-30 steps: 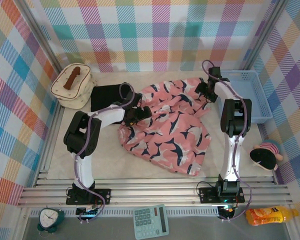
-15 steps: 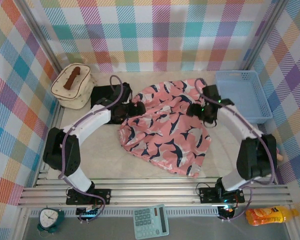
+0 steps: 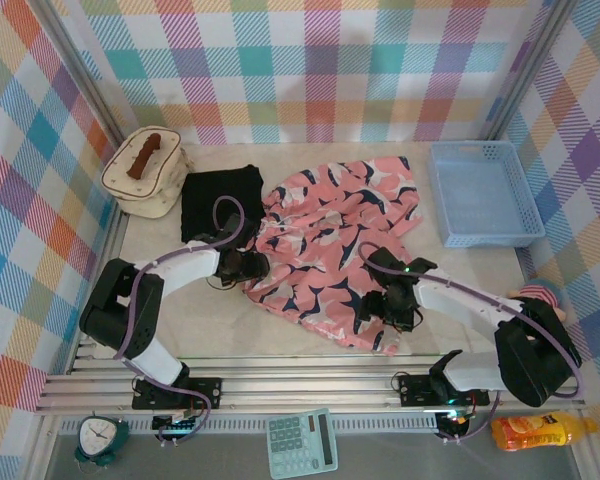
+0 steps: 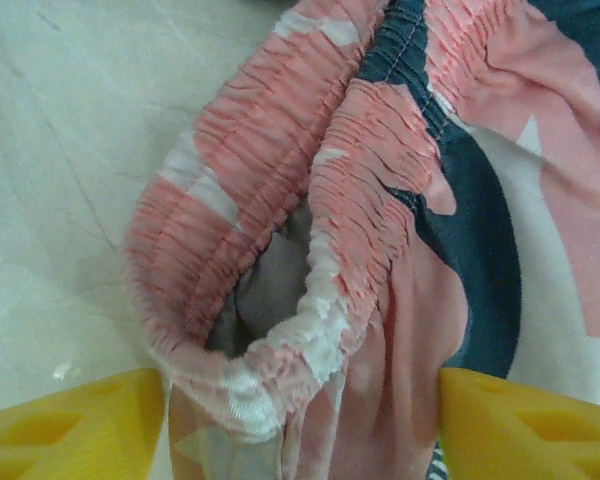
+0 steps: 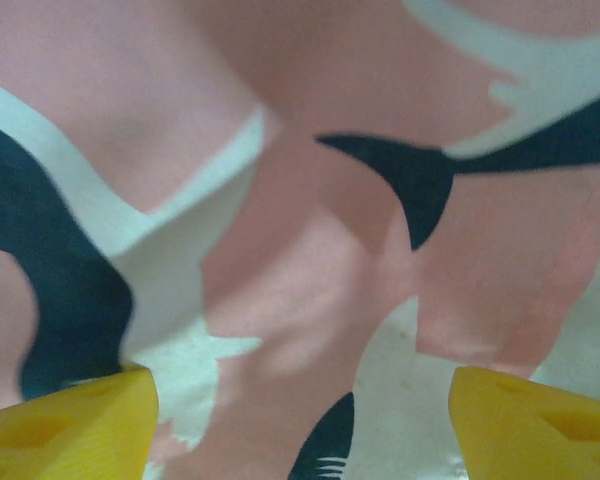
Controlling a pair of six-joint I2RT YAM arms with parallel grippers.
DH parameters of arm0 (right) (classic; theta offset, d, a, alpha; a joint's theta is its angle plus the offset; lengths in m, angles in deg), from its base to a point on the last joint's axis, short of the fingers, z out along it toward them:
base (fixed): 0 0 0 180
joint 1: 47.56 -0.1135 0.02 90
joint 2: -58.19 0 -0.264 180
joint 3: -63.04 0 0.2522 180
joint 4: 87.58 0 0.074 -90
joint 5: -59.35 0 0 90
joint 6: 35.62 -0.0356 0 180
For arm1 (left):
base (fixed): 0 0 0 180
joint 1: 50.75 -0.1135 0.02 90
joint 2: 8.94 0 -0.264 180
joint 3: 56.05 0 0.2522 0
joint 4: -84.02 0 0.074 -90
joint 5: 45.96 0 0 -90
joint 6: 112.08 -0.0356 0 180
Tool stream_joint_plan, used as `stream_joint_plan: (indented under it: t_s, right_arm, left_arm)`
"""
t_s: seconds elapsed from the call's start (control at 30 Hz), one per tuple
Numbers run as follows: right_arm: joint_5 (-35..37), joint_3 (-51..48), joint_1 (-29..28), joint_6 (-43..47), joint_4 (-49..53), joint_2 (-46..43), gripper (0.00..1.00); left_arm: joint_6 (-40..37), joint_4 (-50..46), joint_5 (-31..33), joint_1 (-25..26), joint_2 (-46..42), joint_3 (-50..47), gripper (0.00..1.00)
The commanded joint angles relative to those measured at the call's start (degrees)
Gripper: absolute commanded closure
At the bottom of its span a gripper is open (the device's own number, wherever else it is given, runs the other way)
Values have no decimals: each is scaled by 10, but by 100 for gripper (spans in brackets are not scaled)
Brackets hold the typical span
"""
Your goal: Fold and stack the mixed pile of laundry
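The pink garment (image 3: 325, 240), printed with navy and white shapes, lies spread across the middle of the table. The black shirt (image 3: 221, 197) lies folded flat just beyond its left side. My left gripper (image 3: 252, 266) is low at the pink garment's left edge. In the left wrist view, its gathered elastic waistband (image 4: 280, 290) bunches between the yellow fingers (image 4: 70, 425) of the left gripper (image 4: 300, 430), which stand apart. My right gripper (image 3: 385, 305) hovers over the garment's near right part, open, with flat pink cloth (image 5: 310, 300) under the right gripper (image 5: 300, 430).
A cream quilted bag (image 3: 145, 172) sits at the far left, a light-blue basket (image 3: 483, 192) at the far right. A plush toy (image 3: 536, 300) lies by the right arm. A clock (image 3: 102, 436), calculator (image 3: 300, 443) and orange bottle (image 3: 530, 431) lie below the near rail.
Both arms swung from the garment's far side toward the near side, the left to its left edge, the right to its near right corner. The left jaws narrowed around the waistband. The black shirt now shows more.
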Motion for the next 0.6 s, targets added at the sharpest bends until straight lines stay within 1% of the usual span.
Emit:
stream_joint_plan:
  t_s: [0.0, 0.03, 0.07, 0.1, 0.13, 0.2, 0.23, 0.37, 0.5, 0.57]
  right_arm:
    - [-16, -15, -25, -51, -24, 24, 23]
    - [-11, -17, -34, -54, -31, 34, 23]
    - [-8, -20, -42, -60, -39, 46, 26]
    - [-9, -23, -45, -63, -52, 55, 33]
    - [-10, -26, -45, -66, -61, 59, 44]
    - [-7, -32, -45, -72, -73, 55, 83]
    - [-3, -29, -45, -70, -71, 49, 99]
    - [22, -13, -45, -60, -8, -8, 100]
    - [19, -12, -45, -73, 72, -97, 100]
    - [27, 4, -45, -78, 110, -144, 100]
  left_arm:
    - [21, 37, 13, -5, 15, -9, 41]
    - [21, 40, 12, -5, 18, -9, 48]
    - [21, 40, 12, -5, 21, -9, 59]
    - [22, 40, 10, -5, 23, -7, 70]
    - [22, 40, 10, -5, 24, -6, 79]
    - [25, 37, 9, -4, 19, -5, 99]
    - [25, 32, 8, -3, 16, -5, 100]
    - [25, -3, 1, 12, -20, -12, 100]
    - [48, -51, -12, 42, -91, -38, 100]
    - [65, -68, -21, 51, -133, -48, 100]
